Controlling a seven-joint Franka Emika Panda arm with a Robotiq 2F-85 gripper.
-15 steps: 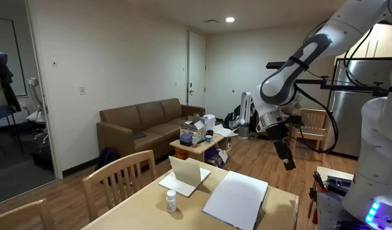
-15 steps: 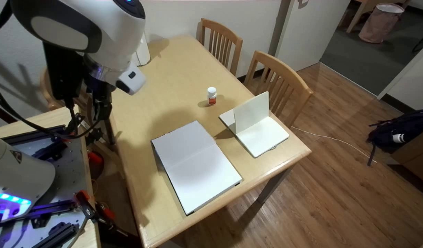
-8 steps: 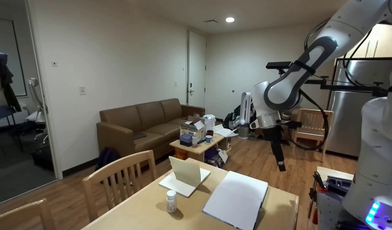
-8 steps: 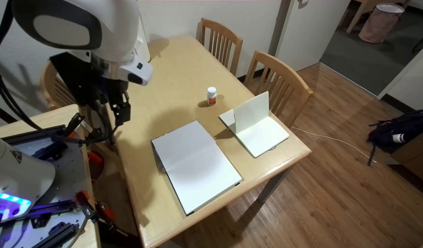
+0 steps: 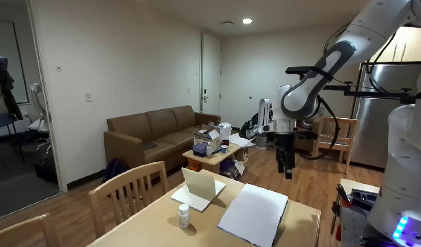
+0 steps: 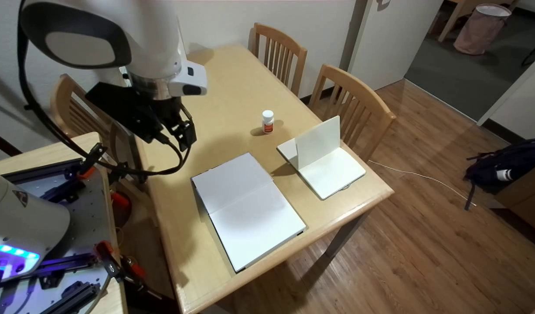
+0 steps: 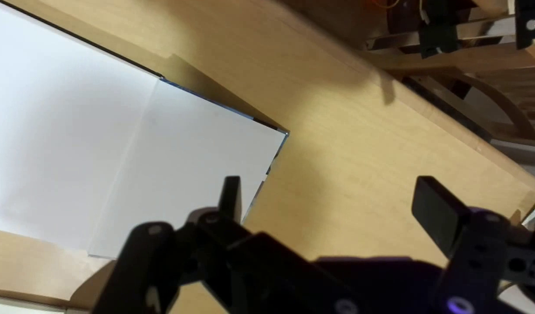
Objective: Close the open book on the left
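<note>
Arm [image 5: 301, 103] has swung further out over the surface [image 6: 223, 96] since the earlier frames; its end was tilted, now points about straight down. Book [image 6: 250, 209], notebook [image 6: 322, 159], bottle [image 6: 268, 122]: unmoved. Target book lies open, pages [image 7: 180, 144] up, between robot base [image 6: 32, 222] and notebook, near one end of the surface; closing not started. Fingers [image 7: 439, 213] wide apart in wrist view, holding nothing, up in the air; one overlaps the book's edge there, no contact seen.

Risks, my read: cover [image 7: 215, 101] on the fingers' side throws a shadow, so probably sits a bit off the surface. Come down too far in over the pages and the fingers press them flat or crease them. Come in too high at the edge and only loose pages lift, cover left behind. Go too low and they jam into the surface. Shove sideways without getting under: book likely slides, maybe off that end or into the notebook. Drop the cover before it passes upright and it probably flops back. Notebook is open too, so a wrong-book mix-up is possible.
</note>
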